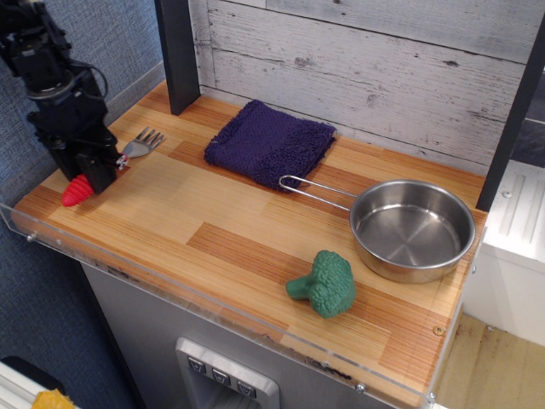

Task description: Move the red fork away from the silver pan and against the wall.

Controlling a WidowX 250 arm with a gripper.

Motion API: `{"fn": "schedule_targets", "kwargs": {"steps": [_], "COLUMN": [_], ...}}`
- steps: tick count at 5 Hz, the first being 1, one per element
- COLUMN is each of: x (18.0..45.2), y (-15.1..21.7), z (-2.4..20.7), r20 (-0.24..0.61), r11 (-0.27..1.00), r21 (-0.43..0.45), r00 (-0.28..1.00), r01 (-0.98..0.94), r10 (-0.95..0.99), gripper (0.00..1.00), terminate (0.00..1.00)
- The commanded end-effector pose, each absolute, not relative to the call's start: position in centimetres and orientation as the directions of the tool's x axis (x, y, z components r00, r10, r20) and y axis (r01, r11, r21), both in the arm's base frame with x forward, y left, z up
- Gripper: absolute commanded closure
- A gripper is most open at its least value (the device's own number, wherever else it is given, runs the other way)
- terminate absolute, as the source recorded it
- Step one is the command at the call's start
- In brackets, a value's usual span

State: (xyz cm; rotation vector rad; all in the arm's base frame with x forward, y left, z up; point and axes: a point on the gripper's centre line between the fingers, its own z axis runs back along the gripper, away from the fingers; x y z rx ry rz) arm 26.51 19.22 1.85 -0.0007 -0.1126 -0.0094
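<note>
Nearest the camera, well off to the hand's right, a green toy broccoli (324, 284) lies on the striped wooden table (213, 221). Just beyond it sits the shiny round silver pan (411, 230), its wire handle reaching toward the hand. The black robot hand (92, 164) is low at the table's left end, clamped on the middle of the red-handled toy fork with a silver head (94, 175). The red tip pokes out in front of the hand, the tines behind it, so the fork looks ready to be set down along the blue-grey woven wall (119, 43) just beside it. Farther back, to the hand's right, lies a folded dark purple cloth (271, 142).
</note>
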Motion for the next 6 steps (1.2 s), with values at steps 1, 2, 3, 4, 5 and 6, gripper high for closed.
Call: {"fn": "schedule_targets", "kwargs": {"steps": [1,2,3,4,5,6], "x": [26.9,26.8,26.1,25.6,25.6,25.5], "y": [18.4,17.6,16.5,13.7,10.8,9.0], "z": [3.2,5.9,10.2,12.8,11.5,9.6], "r20": [0.121,0.161,0.225,0.271,0.259,0.220], "r11": [0.999,0.999,0.997,1.000,0.993,0.990], "r21": [0.024,0.053,0.075,0.013,-0.093,-0.100], "r00": [0.992,0.987,0.974,0.962,0.965,0.973], "r01": [-0.023,-0.013,0.009,0.022,0.070,0.094], "r10": [0.020,0.004,-0.026,-0.025,-0.044,-0.070], "gripper": [0.00,0.00,0.00,0.00,0.00,0.00], "terminate": [0.00,0.00,0.00,0.00,0.00,0.00]}}
